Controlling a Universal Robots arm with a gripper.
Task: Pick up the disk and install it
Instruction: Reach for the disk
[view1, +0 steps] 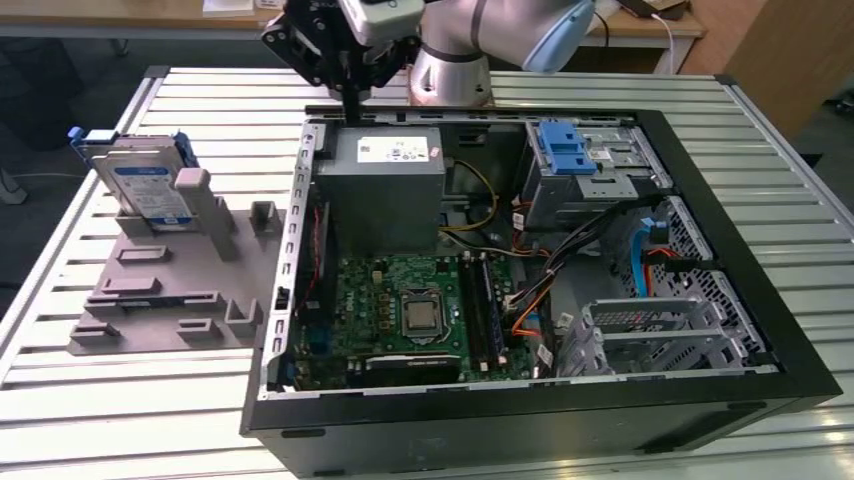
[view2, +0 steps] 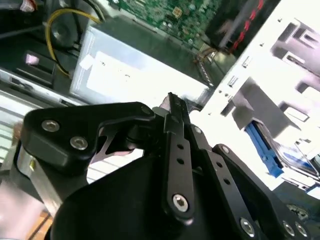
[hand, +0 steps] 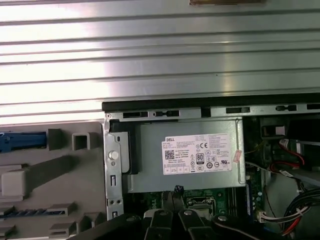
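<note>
1. The counter (view1: 80, 420), made of pale metal slats, is seen across most of the exterior view. Wooden furniture (view1: 747, 40) is glimpsed beyond its far edge at one o'clock and is cut off by the frame.
2. An open black computer case (view1: 534, 425) is laid on its side from the centre toward three o'clock. Its near wall is just inside the frame at six o'clock.
3. The arm (view1: 467, 50) is seen at twelve o'clock, with its upper part cut off.
4. A grey fixture plate (view1: 147, 300) is set on the counter at nine o'clock of the case.
5. A grey metal box (view1: 387, 190) with a white sticker is seated in the case's eleven o'clock corner.
6. The disk (view1: 147, 185) is stood on edge at the fixture's twelve o'clock end, well apart from the hand. Its right edge is partly hidden behind a grey post.
7. The hand (view1: 350, 112) is held over the case's far rim, at twelve o'clock of the box. In both wrist views (view2: 172, 100) (hand: 176, 191) its fingers are seen clenched together, with nothing grasped.
</note>
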